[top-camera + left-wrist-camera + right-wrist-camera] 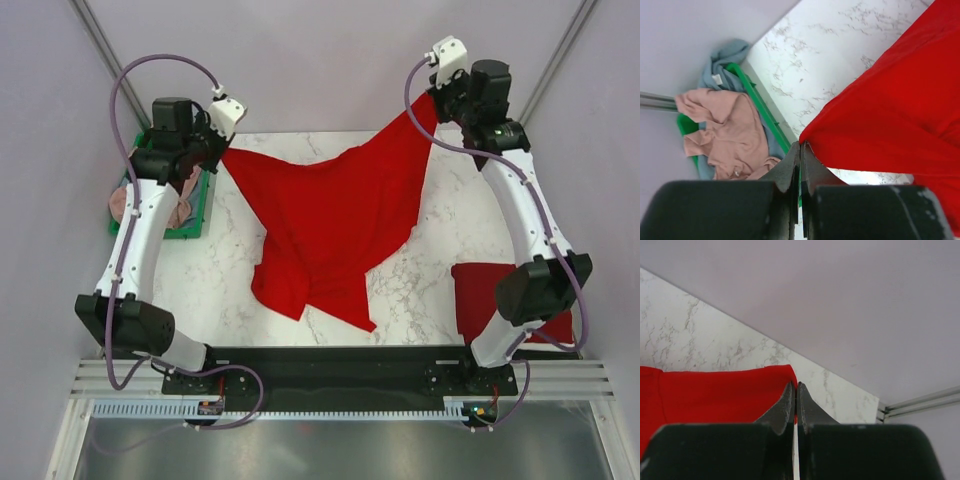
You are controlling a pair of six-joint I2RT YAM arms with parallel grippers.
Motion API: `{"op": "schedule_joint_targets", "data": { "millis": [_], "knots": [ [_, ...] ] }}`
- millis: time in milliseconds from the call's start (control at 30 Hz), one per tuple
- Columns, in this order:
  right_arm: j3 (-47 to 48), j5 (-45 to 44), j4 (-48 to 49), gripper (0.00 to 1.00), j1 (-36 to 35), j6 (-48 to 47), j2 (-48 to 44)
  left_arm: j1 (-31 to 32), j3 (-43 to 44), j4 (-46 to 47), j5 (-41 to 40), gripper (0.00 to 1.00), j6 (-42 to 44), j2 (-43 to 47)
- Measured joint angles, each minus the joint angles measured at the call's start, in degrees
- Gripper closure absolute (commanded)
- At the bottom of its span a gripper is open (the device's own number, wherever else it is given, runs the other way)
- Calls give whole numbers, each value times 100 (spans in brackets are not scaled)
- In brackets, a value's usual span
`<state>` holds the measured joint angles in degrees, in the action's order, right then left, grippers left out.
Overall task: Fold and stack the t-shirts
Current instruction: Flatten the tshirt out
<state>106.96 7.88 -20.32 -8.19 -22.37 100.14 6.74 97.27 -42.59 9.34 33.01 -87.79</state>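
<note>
Over the desk [220, 290], we hold a red shirt [330, 220] stretched by two corners.
Our left jaws pinch one corner beside the green bin [757, 107] holding a pink shirt [725, 130] and a grey-blue shirt [727, 55]; our right jaws pinch the other; a folded red shirt [478, 290] lies near-right.

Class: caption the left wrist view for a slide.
Left pincer shut on a corner of the red t-shirt; pink shirt and grey-blue shirt lie in the green bin.
</note>
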Motion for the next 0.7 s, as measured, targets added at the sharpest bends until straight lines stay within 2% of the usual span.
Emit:
{"op": "schedule_joint_targets", "data": {
  "millis": [400,700],
  "knots": [
    [214,-400,-551,100,9,-673,-2234,-68,17,-79,151,98,74,1860],
    [433,-348,-1158,100,9,-774,-3414,-68,57,-125,310,98,68,2986]
  ]
}}
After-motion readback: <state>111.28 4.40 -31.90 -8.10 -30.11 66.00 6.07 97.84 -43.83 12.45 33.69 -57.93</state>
